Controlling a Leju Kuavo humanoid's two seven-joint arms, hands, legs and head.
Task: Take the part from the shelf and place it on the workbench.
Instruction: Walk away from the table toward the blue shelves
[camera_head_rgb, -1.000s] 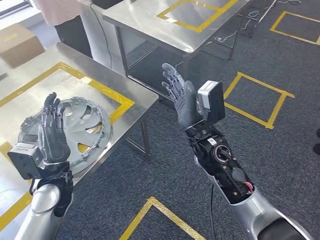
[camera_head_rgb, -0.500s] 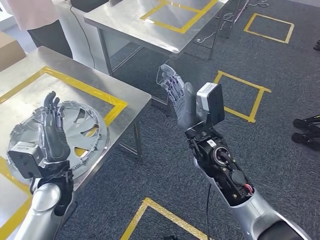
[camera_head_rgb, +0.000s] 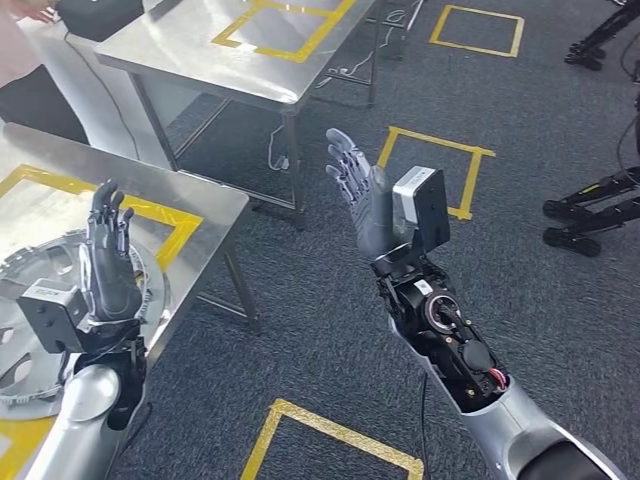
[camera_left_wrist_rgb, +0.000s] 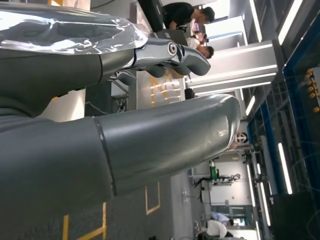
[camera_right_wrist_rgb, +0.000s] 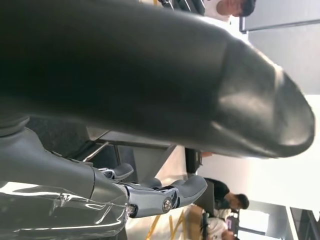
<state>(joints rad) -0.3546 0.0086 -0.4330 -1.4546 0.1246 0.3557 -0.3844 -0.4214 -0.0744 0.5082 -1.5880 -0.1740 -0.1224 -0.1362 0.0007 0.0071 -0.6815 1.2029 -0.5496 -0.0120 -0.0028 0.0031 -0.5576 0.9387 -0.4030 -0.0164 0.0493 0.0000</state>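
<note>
At eight o'clock the left hand (camera_head_rgb: 108, 265) is raised with fingers spread and empty above the round, spoked silver hubcap (camera_head_rgb: 30, 300), which lies flat on the brushed steel workbench (camera_head_rgb: 204, 215); at one o'clock the right hand (camera_head_rgb: 362, 195) fans open over grey carpet (camera_head_rgb: 317, 330).

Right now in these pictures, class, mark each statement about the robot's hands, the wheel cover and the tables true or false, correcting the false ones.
1. The wheel cover lies flat on the steel table. True.
2. The right hand holds the wheel cover. False: it is raised over the carpet, holding nothing.
3. The left hand has its fingers apart, pointing up. True.
4. The yellow tape squares are on the tables alone. False: some mark the carpet too.
</note>
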